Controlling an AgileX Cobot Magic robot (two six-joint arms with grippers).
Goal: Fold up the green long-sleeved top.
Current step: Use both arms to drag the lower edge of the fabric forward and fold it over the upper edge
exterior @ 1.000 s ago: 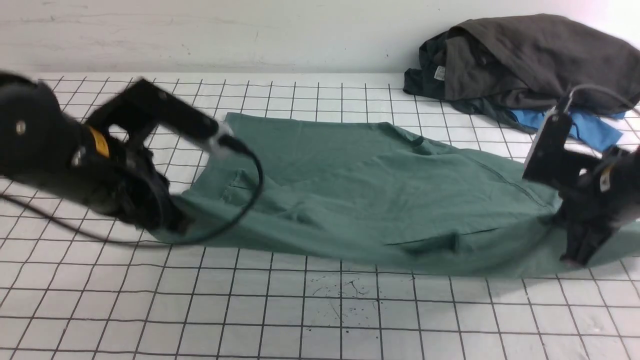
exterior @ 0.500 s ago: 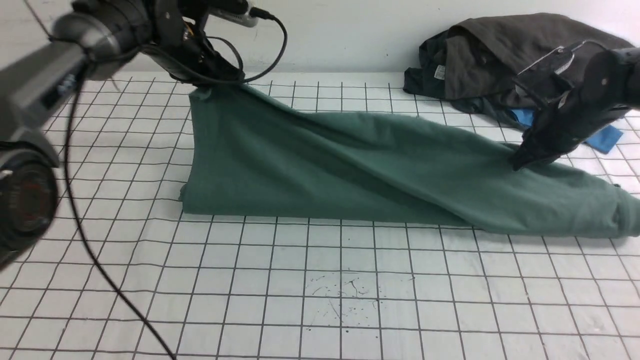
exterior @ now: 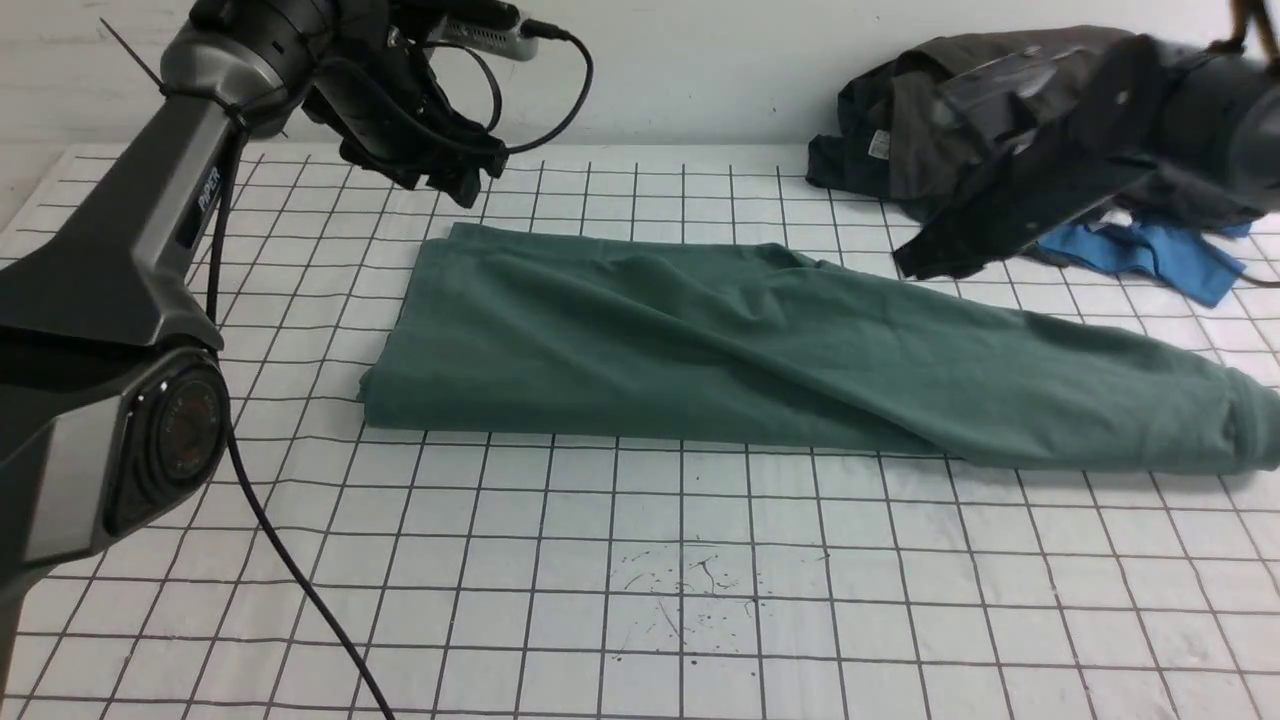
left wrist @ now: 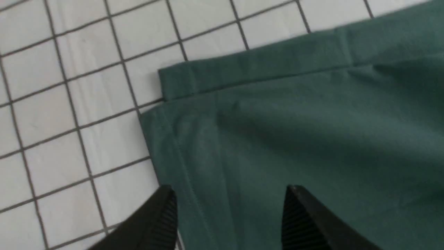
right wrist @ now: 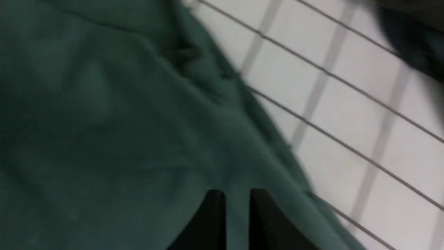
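Across the white table marked with a black grid (exterior: 600, 570), in the front view, the large muted sage-green cotton long-sleeved top (exterior: 650, 350) lies in a long, low band, doubled over, its far edge rising to a corner on the left and its other end reaching the picture's right side. The black left gripper (exterior: 468, 180) hangs just beyond that far left corner, holding none of the cloth. The blurred black right gripper (exterior: 925, 268) is above the table near the top's far edge, in front of a heap of dark grey-brown garments (exterior: 940, 130) with a bright blue cloth garment (exterior: 1140, 255) beneath it.

In the left wrist view, the two fingertips stand wide apart with nothing between them but a view of the green fabric below.

In the right wrist view, the fingertips are slightly apart, a narrow gap between them, over the green fabric and clamped on nothing.
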